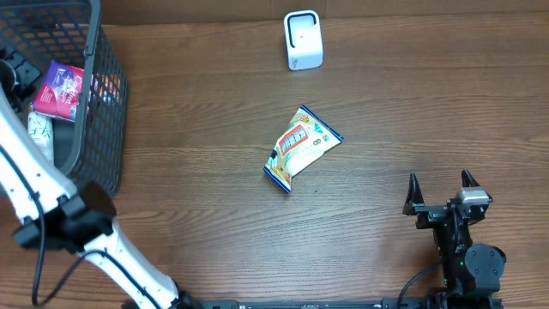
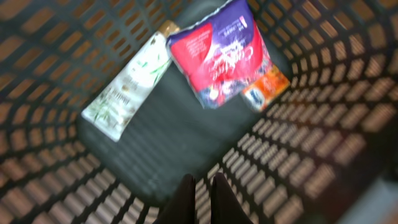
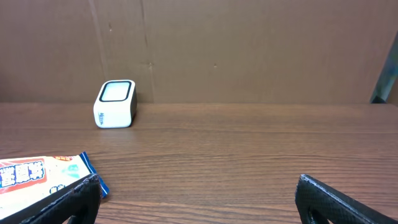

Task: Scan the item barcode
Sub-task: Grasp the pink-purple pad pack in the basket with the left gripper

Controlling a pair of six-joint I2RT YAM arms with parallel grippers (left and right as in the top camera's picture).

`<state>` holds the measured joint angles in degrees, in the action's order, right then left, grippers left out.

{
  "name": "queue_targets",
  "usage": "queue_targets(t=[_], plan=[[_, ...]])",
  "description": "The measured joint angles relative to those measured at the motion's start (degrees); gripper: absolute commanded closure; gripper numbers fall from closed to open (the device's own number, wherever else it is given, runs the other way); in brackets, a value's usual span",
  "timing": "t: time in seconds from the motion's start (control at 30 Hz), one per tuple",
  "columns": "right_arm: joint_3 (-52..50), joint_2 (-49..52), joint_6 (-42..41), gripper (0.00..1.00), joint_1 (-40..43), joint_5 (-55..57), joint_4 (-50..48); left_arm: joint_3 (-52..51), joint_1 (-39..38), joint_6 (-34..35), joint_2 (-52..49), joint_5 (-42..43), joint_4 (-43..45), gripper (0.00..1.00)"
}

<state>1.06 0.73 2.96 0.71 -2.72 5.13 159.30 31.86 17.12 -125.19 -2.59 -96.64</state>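
Basket point(image 1: 107, 112): dark mesh, at the far left edge of the brown wooden surface point(image 1: 197, 129). The white left arm point(image 1: 34, 184) reaches into it from above.

Basket contents, wrist view, lying flat on the floor of the basket:
- A white tube point(image 2: 127, 90) with green leaf print and a tan cap.
- Beside it, a purple-and-red pouch point(image 2: 217, 53) with white lettering.
- An orange pack point(image 2: 267, 87), partly under the pouch's edge.

The left fingers point(image 2: 186, 196) hang above the basket floor, pressed together. Nothing is visible between them, and they are clear of all three items.

Packet point(image 1: 302, 148): a flat pillow-type snack bag at mid-surface, lying diagonally. Its face is white and yellow with blue sealed ends and a red-and-blue printed panel. No barcode can be made out on the upward side.

Scanner point(image 1: 303, 40): a small white box with a dark-rimmed window, upright at the far edge of the surface. It sits directly beyond the packet and well apart from it.

Right fingers point(image 1: 413, 196): black, spread wide and empty, low over the surface at the near right. They point toward the far edge, with the scanner and the packet off to their left.
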Motion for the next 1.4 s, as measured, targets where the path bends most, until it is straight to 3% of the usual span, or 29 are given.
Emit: queue_targets(t=[0.2,0.43,0.73,1.07,1.4], plan=[[0.0,0.0,0.0,0.00,0.0,0.0,0.0,-15.3,0.0,0.8,9.0,-1.8,-0.1,0.96],[0.0,0.0,0.0,0.00,0.0,0.0,0.0,-27.3,0.0,3.8,9.1,-5.9,-0.1,0.96],[0.0,0.0,0.0,0.00,0.0,0.0,0.0,-32.5,3.6,5.7,9.9,-7.3,-0.1,0.96],[0.0,0.0,0.0,0.00,0.0,0.0,0.0,-39.3,9.2,11.1,19.9,-8.0,0.3,0.96],[0.0,0.0,0.0,0.00,0.0,0.0,0.0,-44.4,10.6,12.4,21.8,-8.0,0.6,0.96]])
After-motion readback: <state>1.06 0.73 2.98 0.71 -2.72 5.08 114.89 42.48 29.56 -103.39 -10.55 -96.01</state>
